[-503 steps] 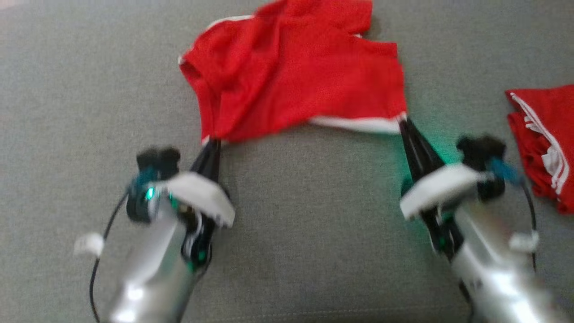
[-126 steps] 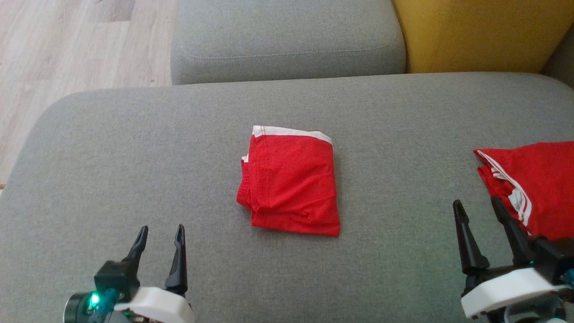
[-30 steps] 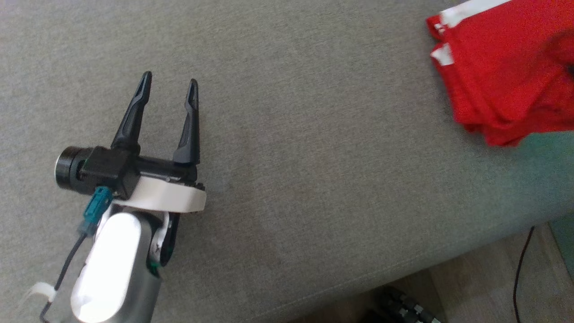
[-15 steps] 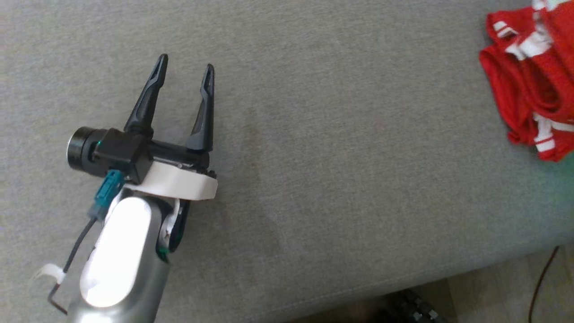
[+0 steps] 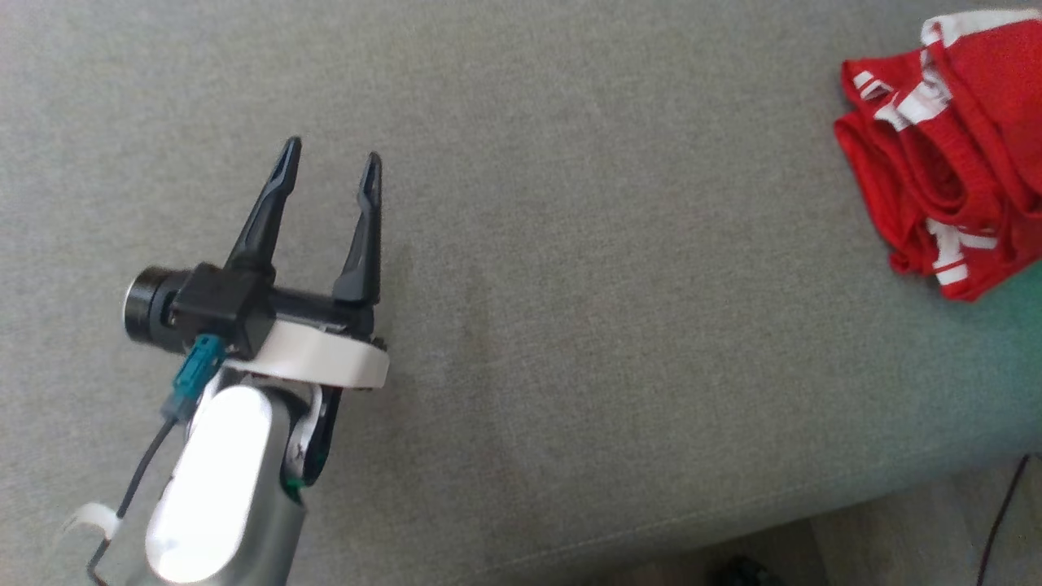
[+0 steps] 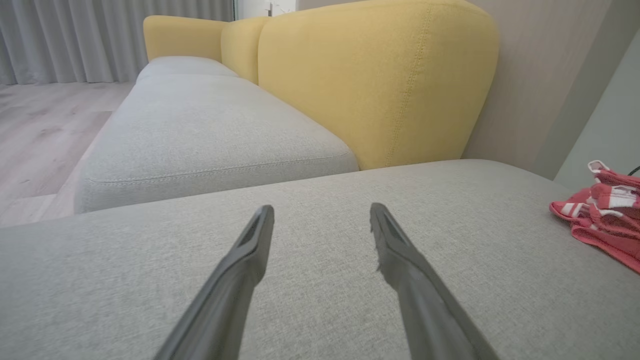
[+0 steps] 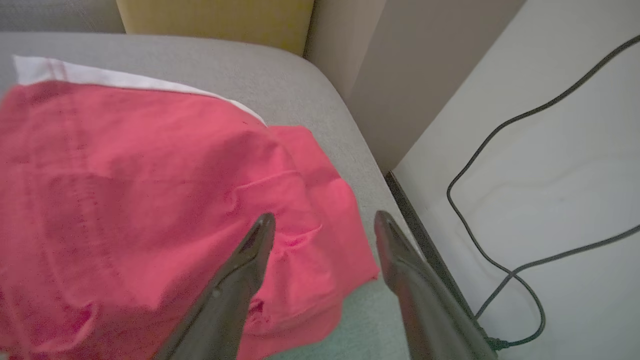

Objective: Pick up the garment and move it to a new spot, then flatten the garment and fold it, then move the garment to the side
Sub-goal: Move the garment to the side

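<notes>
Right gripper [image 7: 325, 217] hangs over the garment [image 7: 150, 180] with its fingers spread wide and nothing between them. The cloth lies loose below, not pinched. Left gripper [image 5: 332, 150] is just as wide open and empty, poised over bare grey cushion [image 5: 570, 325], well apart from the garment.

From where I sit, the job looks nearly finished. The garment is a folded red slab with its white band along one edge, at the far right end of the cushion close to the drop-off. It seems to rest on or against some other red striped cloth [image 5: 920, 212] — I cannot tell exactly where one ends and the other begins. Moving, flattening and folding look done, and the set-aside looks done too. I would say only drawing the right arm clear is left.

The seat is tight grey weave, no clutter. Behind it stands a yellow backrest [image 6: 380, 75], with wooden floor [image 6: 40, 130] and grey curtains [image 6: 100, 35] beyond — and a black cable [image 7: 500, 150] trails over a pale surface beside the seat.
</notes>
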### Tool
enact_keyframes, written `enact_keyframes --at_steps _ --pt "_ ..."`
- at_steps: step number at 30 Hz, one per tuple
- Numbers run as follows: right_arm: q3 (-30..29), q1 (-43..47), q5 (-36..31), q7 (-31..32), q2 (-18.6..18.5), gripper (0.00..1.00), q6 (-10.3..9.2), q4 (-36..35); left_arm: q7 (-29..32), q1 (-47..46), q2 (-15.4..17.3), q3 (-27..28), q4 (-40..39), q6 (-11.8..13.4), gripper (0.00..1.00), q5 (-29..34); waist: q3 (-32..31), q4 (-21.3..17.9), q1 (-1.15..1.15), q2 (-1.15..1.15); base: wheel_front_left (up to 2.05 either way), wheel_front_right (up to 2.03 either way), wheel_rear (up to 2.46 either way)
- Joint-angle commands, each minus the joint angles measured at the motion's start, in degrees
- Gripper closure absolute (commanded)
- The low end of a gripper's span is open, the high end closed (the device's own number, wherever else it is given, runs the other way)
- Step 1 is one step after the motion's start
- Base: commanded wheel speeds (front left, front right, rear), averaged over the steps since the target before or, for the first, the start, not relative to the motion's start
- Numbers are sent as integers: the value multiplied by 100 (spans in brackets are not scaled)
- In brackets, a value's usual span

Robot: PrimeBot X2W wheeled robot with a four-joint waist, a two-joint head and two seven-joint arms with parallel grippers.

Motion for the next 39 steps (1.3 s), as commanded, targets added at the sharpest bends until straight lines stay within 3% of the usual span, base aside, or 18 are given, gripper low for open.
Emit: enact_keyframes --at_steps 1,4,8,12,17,25,39 --pt "-180 369 -81 -55 18 0 37 -501 -30 36 59 249 -168 42 0 -53 -213 54 0 0 0 0 0" --pt "-432 720 -168 -47 330 0 37 -1097 -30 132 62 293 -157 69 0 -69 -356 91 0 0 0 0 0" --pt "-600 1291 -422 -72 1030 0 37 -2340 -30 344 62 393 -130 132 0 -125 -645 187 0 0 0 0 0" --pt "-364 1610 -656 -302 1687 0 37 -3226 -30 538 46 486 -98 204 0 -191 -922 382 0 0 0 0 0" --pt "125 1813 -878 -645 2289 0 37 -3657 -30 752 55 657 -47 302 0 -302 -1206 730 0 0 0 0 0" --pt "604 2100 -1007 -961 2595 0 37 -3551 2 1133 252 846 -14 373 0 -386 -1573 1060 0 0 0 0 0" --pt "829 2701 -897 -999 2662 0 37 -3412 199 2074 437 823 -256 436 0 -475 -2263 1078 0 0 0 0 0"
